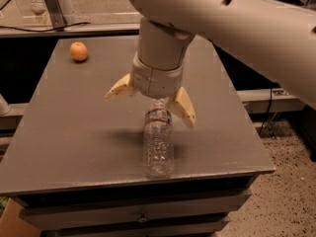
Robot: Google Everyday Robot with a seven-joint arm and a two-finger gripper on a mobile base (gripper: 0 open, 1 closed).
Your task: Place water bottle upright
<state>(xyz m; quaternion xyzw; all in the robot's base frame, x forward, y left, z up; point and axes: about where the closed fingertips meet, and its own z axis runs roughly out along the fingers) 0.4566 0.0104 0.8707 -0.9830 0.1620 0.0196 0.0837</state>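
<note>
crinkled plastic water bottle (158,144), smooth tool (149,109) above

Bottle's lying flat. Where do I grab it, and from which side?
Probably grip the water bottle near its label band, coming down from above with jaws across its width: it lies flat, neck pointing away. The open gripper hangs over that end.

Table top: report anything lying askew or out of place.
The water bottle lies on its side near the table's front edge, not upright. The gripper hangs open above its neck end. The orange looks ordinary.
</note>
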